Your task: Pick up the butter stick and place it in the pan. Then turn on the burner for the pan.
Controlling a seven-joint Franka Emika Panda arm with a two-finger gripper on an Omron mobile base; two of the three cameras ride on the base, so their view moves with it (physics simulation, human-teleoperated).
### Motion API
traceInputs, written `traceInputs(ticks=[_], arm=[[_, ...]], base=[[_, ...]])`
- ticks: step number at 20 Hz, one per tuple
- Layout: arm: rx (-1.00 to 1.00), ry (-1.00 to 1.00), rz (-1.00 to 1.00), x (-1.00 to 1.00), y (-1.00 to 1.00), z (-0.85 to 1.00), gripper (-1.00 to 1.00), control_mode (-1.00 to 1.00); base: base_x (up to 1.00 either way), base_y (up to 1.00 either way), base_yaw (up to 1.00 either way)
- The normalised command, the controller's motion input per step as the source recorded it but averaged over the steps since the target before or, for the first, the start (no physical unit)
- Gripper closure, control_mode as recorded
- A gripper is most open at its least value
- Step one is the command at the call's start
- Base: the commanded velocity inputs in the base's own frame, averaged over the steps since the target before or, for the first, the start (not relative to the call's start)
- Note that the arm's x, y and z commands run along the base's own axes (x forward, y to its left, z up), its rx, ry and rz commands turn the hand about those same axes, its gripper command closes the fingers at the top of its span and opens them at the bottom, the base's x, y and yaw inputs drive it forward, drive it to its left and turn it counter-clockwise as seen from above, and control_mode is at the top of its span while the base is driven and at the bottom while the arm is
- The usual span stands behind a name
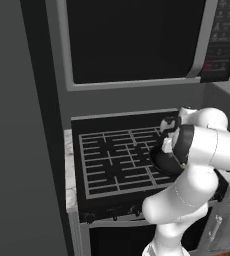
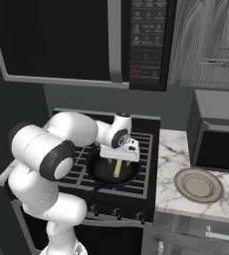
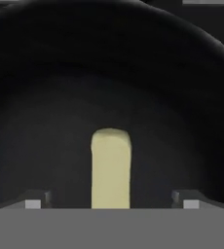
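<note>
The black pan (image 2: 102, 172) sits on the stove's front right burner; in the left base view the pan (image 1: 159, 161) is partly hidden behind my arm. The pale yellow butter stick (image 2: 117, 168) lies inside it, and in the hand view the butter stick (image 3: 111, 168) rests on the dark pan floor (image 3: 46, 121). My gripper (image 2: 118, 158) hovers just above the pan, open. Its fingertips (image 3: 33, 202) stand wide apart on either side of the butter without touching it.
Stove grates (image 1: 114, 160) spread left of the pan, with a row of knobs (image 2: 116, 213) along the front edge. A pale round dish (image 2: 198, 183) sits on the marble counter beside a dark appliance (image 2: 221, 134). A microwave (image 2: 76, 40) hangs overhead.
</note>
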Motion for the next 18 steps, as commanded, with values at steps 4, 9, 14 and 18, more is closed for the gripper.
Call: traceInputs(ticks=[4, 9, 14, 18], arm=[[0.05, -0.11, 0.00, -0.13, -0.14, 0.32, -1.00, -1.00], [0.08, -0.15, 0.00, -0.39, -0.37, 0.09, -1.00, -1.00], [0.08, -0.17, 0.00, -0.55, -0.38, 0.01, -1.00, -1.00], [0.07, -0.21, 0.00, -0.50, -0.24, 0.11, -1.00, -1.00]], base=[[0.00, 0.00, 0.00], [0.00, 0.00, 0.00], [0.00, 0.00, 0.00], [0.00, 0.00, 0.00]])
